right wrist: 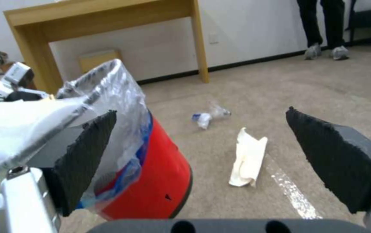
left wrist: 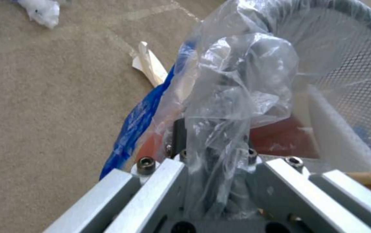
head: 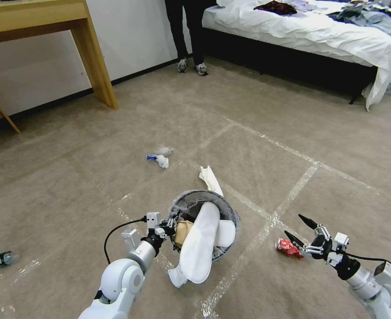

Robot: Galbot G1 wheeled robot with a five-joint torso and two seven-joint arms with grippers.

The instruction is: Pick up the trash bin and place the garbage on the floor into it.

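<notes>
Crinkly clear plastic bunches around the left gripper point(head: 171, 223), which is clamped on the near rim of the trash bin point(head: 230, 212) and holds it off the floor point(head: 71, 186); the right wrist view shows the red base tilted and clear of the carpet. Two flat white slippers point(head: 200, 248) poke out over the bin's edge, with a crumpled brown paper bag point(head: 184, 230) tucked beside them. Over on the other side, the right gripper point(head: 302, 230) hovers low with its black fingers point(right wrist: 86, 155) spread wide and nothing between them, and the crushed red can point(head: 288, 248) lies on the carpet just beside its tips. More litter lies about: a cream paper wrapper point(head: 210, 179) on the floor just beyond the bin, a white and blue tissue bundle point(head: 160, 158) farther out, and a small dark bottle point(head: 1, 259) well off to the left, near a taped line.
</notes>
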